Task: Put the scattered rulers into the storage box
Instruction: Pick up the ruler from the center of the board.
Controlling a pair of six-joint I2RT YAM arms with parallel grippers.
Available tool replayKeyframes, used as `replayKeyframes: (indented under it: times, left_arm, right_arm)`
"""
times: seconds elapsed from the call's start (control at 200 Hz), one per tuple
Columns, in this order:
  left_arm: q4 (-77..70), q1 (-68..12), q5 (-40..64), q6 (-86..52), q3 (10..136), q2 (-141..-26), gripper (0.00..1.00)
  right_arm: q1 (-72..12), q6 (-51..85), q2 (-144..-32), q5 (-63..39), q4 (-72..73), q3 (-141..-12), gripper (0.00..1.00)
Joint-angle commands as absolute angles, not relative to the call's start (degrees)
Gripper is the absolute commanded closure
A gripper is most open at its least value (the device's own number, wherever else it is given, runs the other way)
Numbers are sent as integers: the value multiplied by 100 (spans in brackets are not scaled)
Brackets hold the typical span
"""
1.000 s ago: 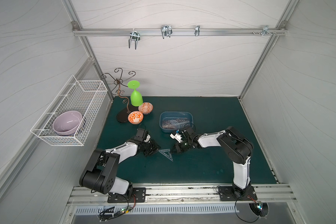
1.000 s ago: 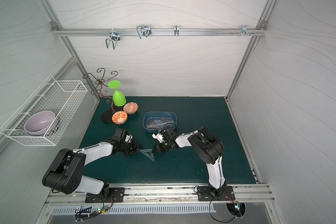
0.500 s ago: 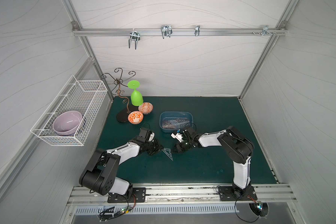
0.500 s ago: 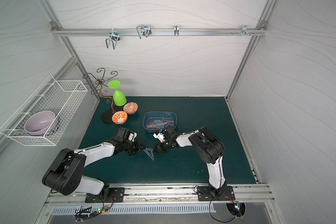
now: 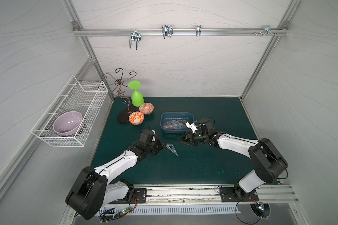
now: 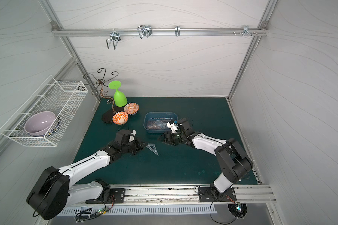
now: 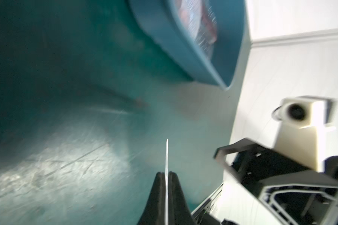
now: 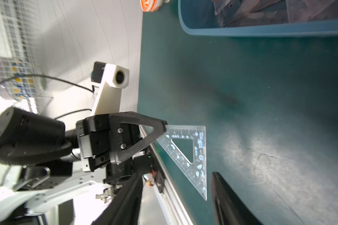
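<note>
A clear triangular ruler [image 5: 172, 149] [image 6: 153, 148] hangs just above the green mat between the two arms. My left gripper [image 5: 163, 145] [image 6: 144, 145] is shut on one corner of it. In the left wrist view the ruler [image 7: 166, 155] shows edge-on, as a thin white line pinched between the black fingertips of the left gripper [image 7: 166, 173]. My right gripper [image 5: 180, 138] [image 8: 176, 175] stands open beside the ruler [image 8: 199, 155], not touching it. The blue storage box [image 5: 176, 112] [image 6: 160, 112] [image 8: 261, 31] sits just behind the grippers, with several rulers [image 5: 174, 124] lying in it.
Two orange patterned bowls [image 5: 136, 117] [image 5: 146, 108], an upturned green goblet [image 5: 137, 97] and a dark wire stand [image 5: 123, 116] crowd the back left corner. A white mesh basket [image 5: 53, 140] on the left wall holds a purple bowl [image 5: 67, 122].
The left gripper closed on the triangular ruler's corner. The right gripper, shut on the ruler before, has opened and let go of it.
</note>
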State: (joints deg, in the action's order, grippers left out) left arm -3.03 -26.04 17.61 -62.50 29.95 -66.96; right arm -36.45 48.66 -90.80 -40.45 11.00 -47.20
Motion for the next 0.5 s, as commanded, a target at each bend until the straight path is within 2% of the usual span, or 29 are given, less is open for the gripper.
replayKeyframes:
  times: [0.0,0.275,0.495]
  left_arm:
    - [-939,-2611,1172,-6612,3238,-6407,100]
    - [-1704,-2610,1366,-6897,3165,-6532,100]
    - [-1854,-2615,1473,-6947,3164,-6598,100]
  right_arm:
    - [-3580,5801,-9132,-4366,1605,-4482,34]
    - [-3526,6545,-9462,-4777,2642,-4453,35]
    - [-3526,6980,-9672,-4884,3299,-4513,48]
